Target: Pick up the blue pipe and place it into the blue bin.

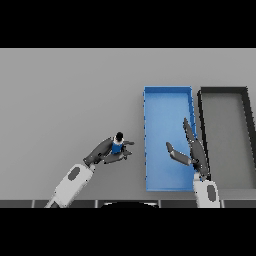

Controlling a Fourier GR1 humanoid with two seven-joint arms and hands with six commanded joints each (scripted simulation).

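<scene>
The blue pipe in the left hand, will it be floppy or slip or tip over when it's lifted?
The blue pipe looks short and stubby, so probably stiff, not floppy. It seems small beside the left hand, so likely light. The fingers curl round it, yet it stands upright with a dark top, so it could tip or slip if the hold loosens.

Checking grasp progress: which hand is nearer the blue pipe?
Left. The left hand is curled round the blue pipe on the table, left of the blue bin. The right hand hangs open over the bin's right side, well apart.
</scene>
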